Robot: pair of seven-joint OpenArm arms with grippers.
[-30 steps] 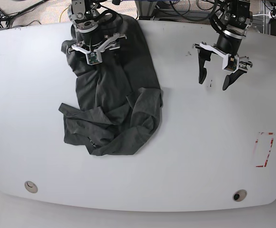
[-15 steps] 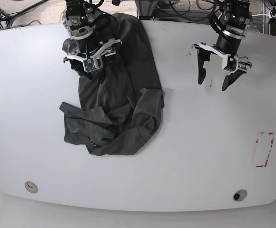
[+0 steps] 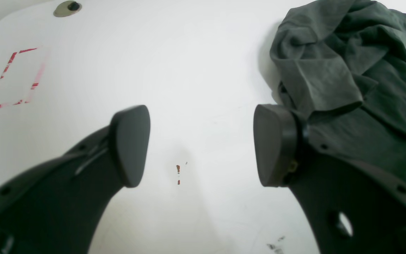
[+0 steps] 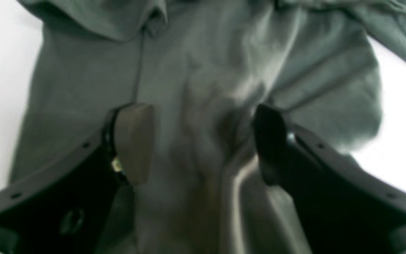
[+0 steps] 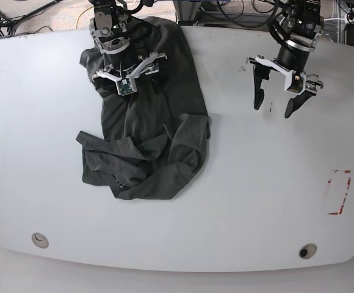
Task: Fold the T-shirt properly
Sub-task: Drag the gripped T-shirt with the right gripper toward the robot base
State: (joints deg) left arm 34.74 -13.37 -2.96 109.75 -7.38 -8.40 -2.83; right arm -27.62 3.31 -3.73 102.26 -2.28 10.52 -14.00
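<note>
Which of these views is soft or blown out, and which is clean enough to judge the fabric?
Right wrist: blurred throughout, T-shirt smeared, white table overexposed. Left wrist: sharp on shirt folds, near jaws soft, wide-angle bending at edges. Base: evenly lit, crisp, soft shadows only.

A robotics lab or test bench is indicated. A broad white surface [image 5: 238, 183] with rounded corners is seen, marked with a red taped rectangle [image 5: 339, 192] and fitted with round metal inserts [image 5: 307, 251] near its front edge. Bundled cables [image 5: 238, 9] and equipment frames are crowded behind its far edge.
</note>
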